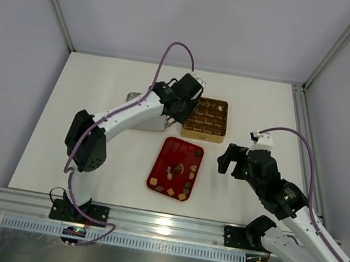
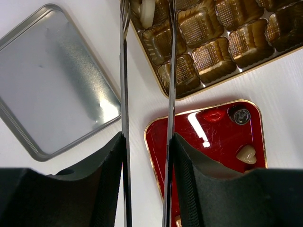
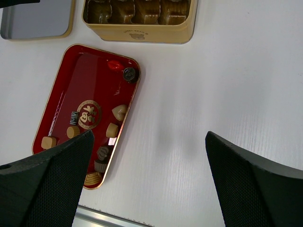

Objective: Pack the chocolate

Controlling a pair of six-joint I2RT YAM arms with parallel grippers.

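White table top (image 1: pixel 259 111): carries every item listed below.

Silver rectangular metal lid (image 2: pixel 52 80): lies flat toward the far edge, left of centre, just beside the tin. Probably set aside there so the compartments are open to reach.

Square gold tin with gridded compartments (image 2: pixel 222 47): toward the far edge, about centre, uncovered. Most cups in view are empty, so packing looks barely begun.

Red rectangular tray with gold rim (image 3: pixel 80 80): mid-table, between the tin and the near edge. It sits near the tin, which keeps each carry short.

Left gripper (image 2: pixel 148 5): reaches over the tin's left-hand column. Its fingers are a narrow gap apart on either side of a cream round piece (image 2: pixel 147 13) seated in a cup. Neither finger appears to press on it, though the tips run out of view. Judged to be a set-down.

Right gripper (image 3: pixel 149 137): spread wide with nothing between the fingers, over bare table right of the tray. It looks parked out of the left arm's way.

The chocolate (image 3: pixel 112 130): about ten loose pieces on the tray, mostly along its right side and near end. They are tan, dark, one cream heart and one in red foil.
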